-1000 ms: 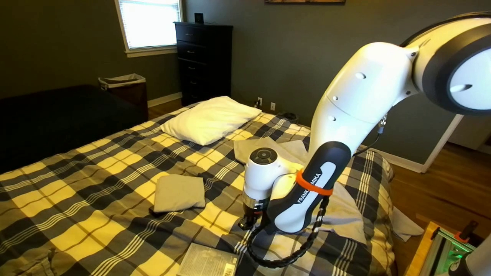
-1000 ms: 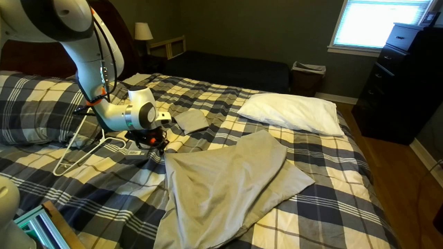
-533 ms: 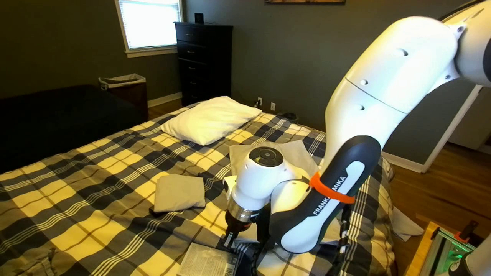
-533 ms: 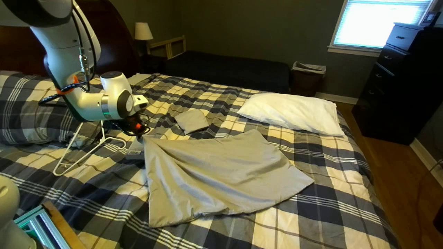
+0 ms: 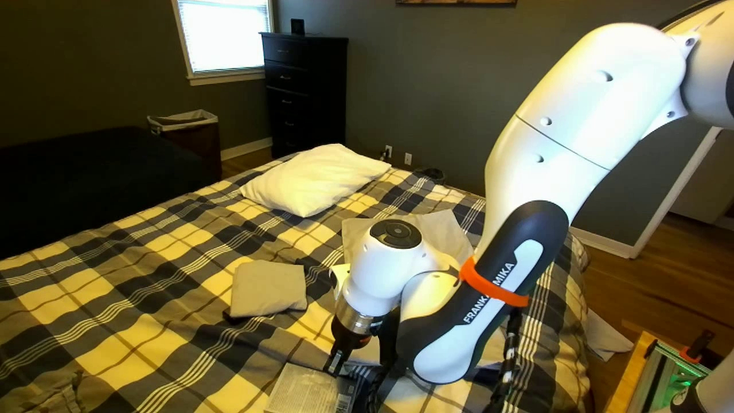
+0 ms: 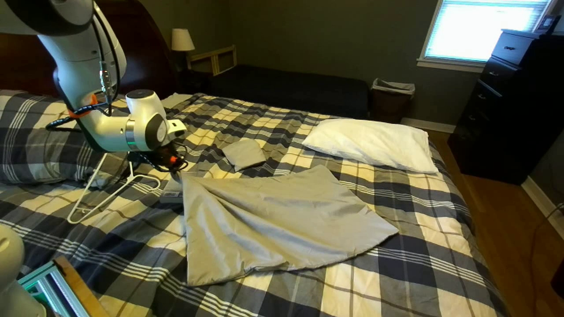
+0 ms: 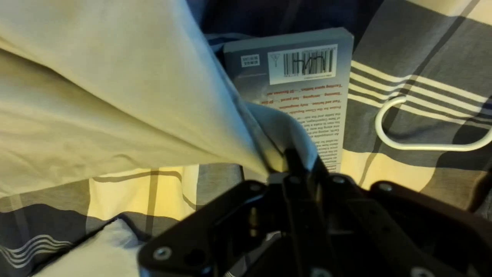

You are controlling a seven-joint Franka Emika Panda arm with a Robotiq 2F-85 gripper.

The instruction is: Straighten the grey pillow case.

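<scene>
Narrow and clamped, the pincer [image 7: 303, 165] holds a corner of the grey case [image 6: 282, 211] above the edge of the book [image 7: 303, 92]. The cloth slants down across one side of the book and hides part of its printed cover; whether the two touch, I cannot tell. From the book the case spreads over the worktop [image 6: 432, 273], a bed in plaid, with its other visible corners pointing away from the book. Long folds fan out from the gripped corner, and one hem ripples. In an exterior view the arm [image 5: 585, 115] hides much of the case. On the opposite side of the book from the case lies a white hanger [image 7: 434, 147], its hook near the book. A folded cloth [image 5: 269, 289], also grey, lies near the book but apart from it. The white pillow [image 6: 374, 143] is well apart from the book, beyond the folded cloth. A plaid pillow [image 6: 31, 145] rests past the hanger, seen from the book. Farthest from the book, off the worktop, are a lamp [image 6: 182, 40], a hamper [image 5: 195, 143] and a dark dresser [image 5: 307, 92].
</scene>
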